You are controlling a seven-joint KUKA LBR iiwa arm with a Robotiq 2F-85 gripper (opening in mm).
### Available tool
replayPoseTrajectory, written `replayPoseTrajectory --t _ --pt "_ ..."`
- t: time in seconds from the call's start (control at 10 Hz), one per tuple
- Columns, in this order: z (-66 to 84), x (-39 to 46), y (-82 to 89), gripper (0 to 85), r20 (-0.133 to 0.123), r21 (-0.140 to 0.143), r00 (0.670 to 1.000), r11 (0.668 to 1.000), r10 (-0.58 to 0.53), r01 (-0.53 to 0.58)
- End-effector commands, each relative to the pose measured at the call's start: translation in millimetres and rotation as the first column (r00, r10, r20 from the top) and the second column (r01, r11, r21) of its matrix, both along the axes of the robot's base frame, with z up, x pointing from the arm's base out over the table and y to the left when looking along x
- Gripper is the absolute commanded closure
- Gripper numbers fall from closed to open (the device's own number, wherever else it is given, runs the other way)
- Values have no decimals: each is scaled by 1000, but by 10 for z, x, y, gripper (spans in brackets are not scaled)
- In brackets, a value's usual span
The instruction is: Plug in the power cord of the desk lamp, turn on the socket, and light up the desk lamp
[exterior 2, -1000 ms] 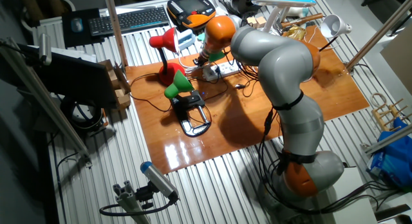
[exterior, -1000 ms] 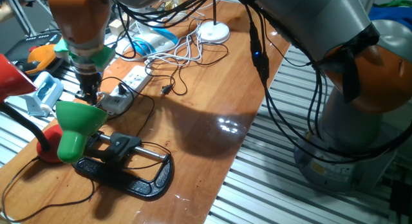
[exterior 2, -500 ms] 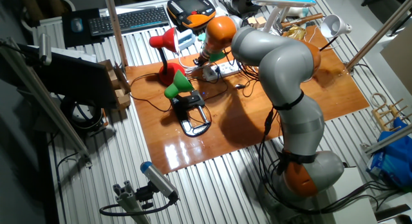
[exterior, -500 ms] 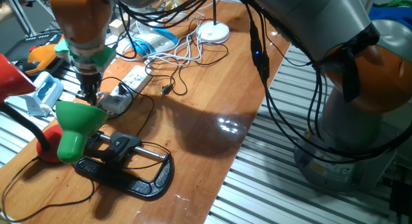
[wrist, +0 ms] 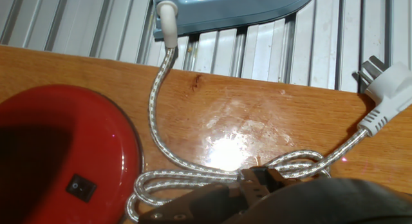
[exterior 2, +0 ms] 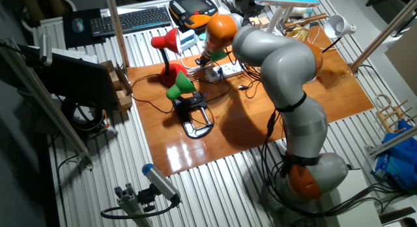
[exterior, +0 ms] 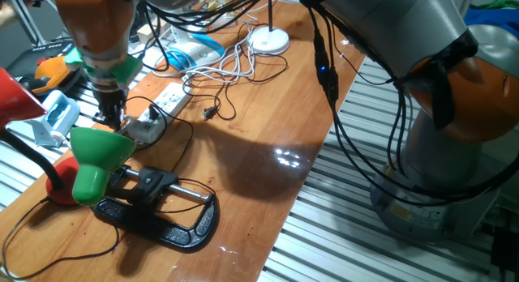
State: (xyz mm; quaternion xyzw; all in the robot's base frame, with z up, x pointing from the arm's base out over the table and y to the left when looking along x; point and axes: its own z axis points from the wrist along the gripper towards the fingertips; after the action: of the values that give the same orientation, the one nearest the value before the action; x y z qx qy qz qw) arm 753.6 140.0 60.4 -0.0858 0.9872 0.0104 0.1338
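Closing slightly, your end effector is at the bundled white cord beside the long flat white power strip, grip state unclear, switch seemingly pressed.

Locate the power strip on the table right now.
In one fixed view the power strip lies at the table's left side, just to the right of the pincer, just behind the green lamp shade.

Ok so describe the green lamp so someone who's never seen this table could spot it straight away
Start at the wooden table and go to the end with the black clamp. The green lamp stands just above that clamp, below the tool. Its green cone shade sets it apart from the red lamp beside it.
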Motion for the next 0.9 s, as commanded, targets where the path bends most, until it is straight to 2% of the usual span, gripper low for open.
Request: replayPoseTrajectory --t 0.0,0.2,0.6,0.8 --pt "39 -7 1 850 -3 1 1000 1000 -5 5" --pt "157 -18 -6 850 -21 -1 1000 1000 -15 15" --pt "510 -50 -31 850 -62 1 997 999 -53 54" --pt "664 -39 -113 850 -100 24 989 994 -107 110"
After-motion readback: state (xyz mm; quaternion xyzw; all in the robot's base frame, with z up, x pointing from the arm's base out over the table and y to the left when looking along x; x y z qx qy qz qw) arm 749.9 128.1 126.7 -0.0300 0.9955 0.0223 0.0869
